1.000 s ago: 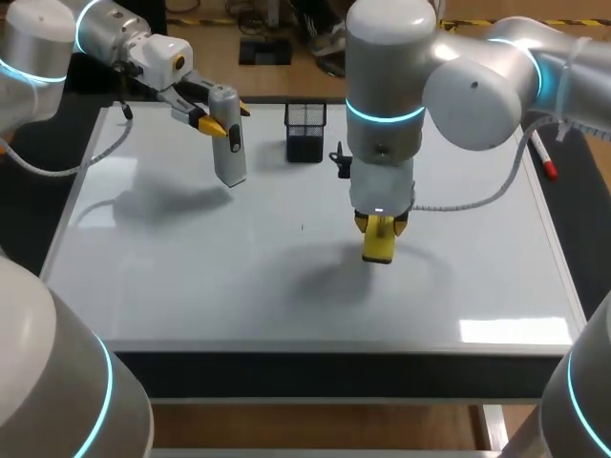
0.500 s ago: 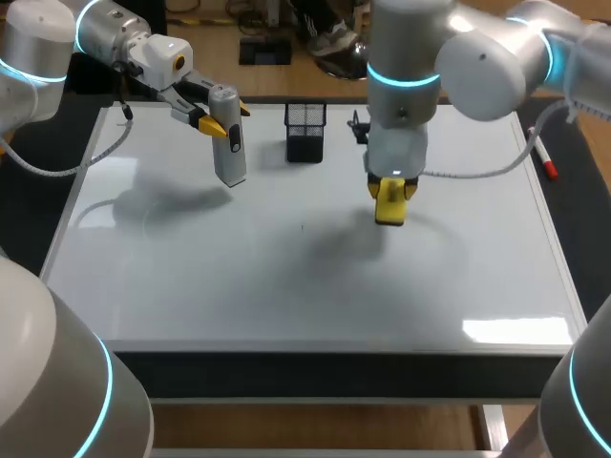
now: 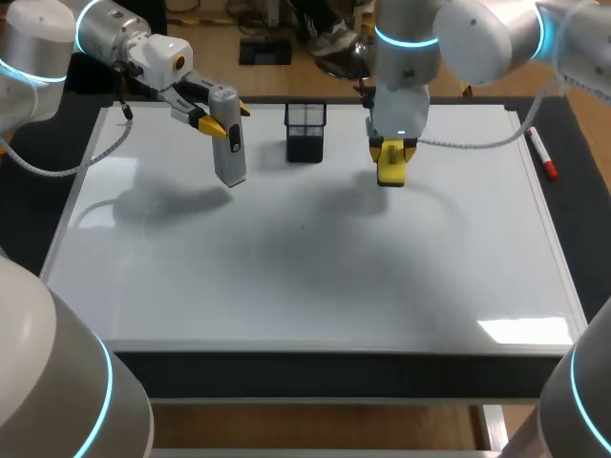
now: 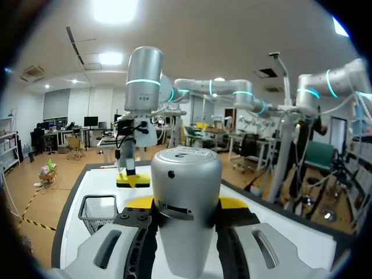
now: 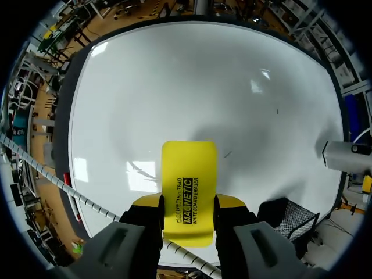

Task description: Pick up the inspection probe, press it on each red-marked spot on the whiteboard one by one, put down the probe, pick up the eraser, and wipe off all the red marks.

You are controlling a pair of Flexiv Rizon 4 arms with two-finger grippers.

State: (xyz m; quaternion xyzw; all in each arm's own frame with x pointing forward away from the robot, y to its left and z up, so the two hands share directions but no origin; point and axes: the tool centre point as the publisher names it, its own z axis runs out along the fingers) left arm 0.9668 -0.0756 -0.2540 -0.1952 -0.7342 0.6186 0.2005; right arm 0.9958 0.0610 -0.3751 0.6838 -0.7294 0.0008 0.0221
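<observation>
Evidently light and rigid, the whiteboard eraser [image 5: 189, 185] is pinched across its long edges by right gripper [image 5: 187, 204]; left gripper [image 3: 216, 125] clamps inspection probe [image 3: 230, 148].

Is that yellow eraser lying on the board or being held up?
Held up: the right arm's jaws clamp the eraser from both sides, clear of the whiteboard.

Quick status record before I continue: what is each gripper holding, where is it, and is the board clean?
left gripper: shut on probe, above whiteboard, far left part
right gripper: shut on eraser, near far edge, beside mesh basket, apart from it
eraser touching board: cannot tell
red marks: none visible
marker: lying at board's right edge
</observation>
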